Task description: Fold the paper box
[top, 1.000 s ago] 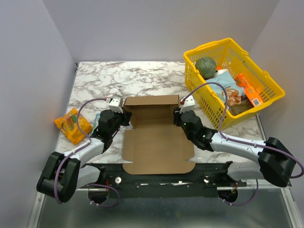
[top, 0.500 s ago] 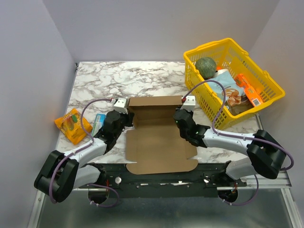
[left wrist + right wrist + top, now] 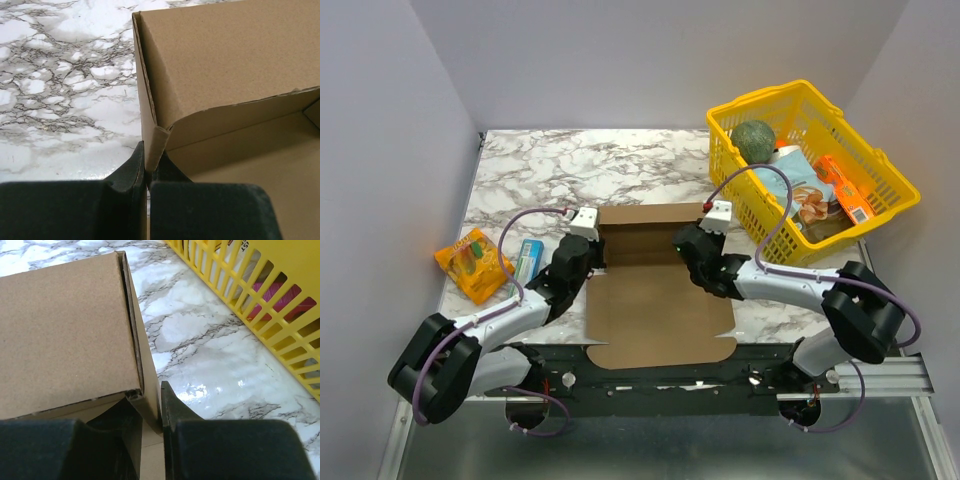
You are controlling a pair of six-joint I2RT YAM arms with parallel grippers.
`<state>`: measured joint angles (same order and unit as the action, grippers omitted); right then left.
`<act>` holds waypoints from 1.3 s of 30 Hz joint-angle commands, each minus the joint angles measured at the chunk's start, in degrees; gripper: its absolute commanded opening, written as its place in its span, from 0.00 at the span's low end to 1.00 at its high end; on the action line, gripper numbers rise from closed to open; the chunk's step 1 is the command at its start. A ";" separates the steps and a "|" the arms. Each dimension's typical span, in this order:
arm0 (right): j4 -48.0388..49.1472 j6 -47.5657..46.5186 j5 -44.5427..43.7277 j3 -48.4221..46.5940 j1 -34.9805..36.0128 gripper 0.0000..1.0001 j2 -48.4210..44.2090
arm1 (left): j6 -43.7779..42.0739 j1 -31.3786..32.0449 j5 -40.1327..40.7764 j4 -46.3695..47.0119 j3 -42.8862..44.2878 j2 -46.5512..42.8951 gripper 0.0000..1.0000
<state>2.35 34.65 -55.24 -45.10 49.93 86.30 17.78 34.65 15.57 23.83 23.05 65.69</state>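
The paper box (image 3: 655,300) is plain brown cardboard, lying in the middle of the marble table with its far wall and side walls raised. My left gripper (image 3: 592,258) is shut on the box's left side wall; in the left wrist view (image 3: 148,167) the wall (image 3: 152,145) stands pinched between the fingers. My right gripper (image 3: 688,250) is shut on the right side wall; in the right wrist view (image 3: 159,412) the wall (image 3: 147,395) sits between the fingers. The box's near flap lies flat toward the arm bases.
A yellow plastic basket (image 3: 880,165) with a green ball and packets stands at the back right, close to the right arm; it also shows in the right wrist view (image 3: 260,295). An orange packet (image 3: 472,262) and a small blue-green carton (image 3: 528,260) lie at the left.
Both grippers have moved only a little; the box's left and right side walls were already upright. The box looks about as wide as before.
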 commanded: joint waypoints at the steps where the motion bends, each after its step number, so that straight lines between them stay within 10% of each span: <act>1: -7.61 4.89 -10.32 -1.48 -2.82 0.10 2.20 | 1.64 0.94 -0.11 -1.07 1.21 -1.70 0.00; 29: -28.18 16.75 -18.50 -6.31 -3.53 0.06 7.39 | -2.05 0.94 4.38 -11.27 7.45 -5.13 0.00; 39: -22.77 12.66 -7.62 -7.73 -2.83 0.17 4.41 | -1.96 0.94 -3.00 -9.16 8.85 0.48 0.00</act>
<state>-18.59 50.41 -61.12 -54.59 49.80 91.37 15.42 35.97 16.32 12.93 29.54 64.99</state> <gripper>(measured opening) 0.232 0.054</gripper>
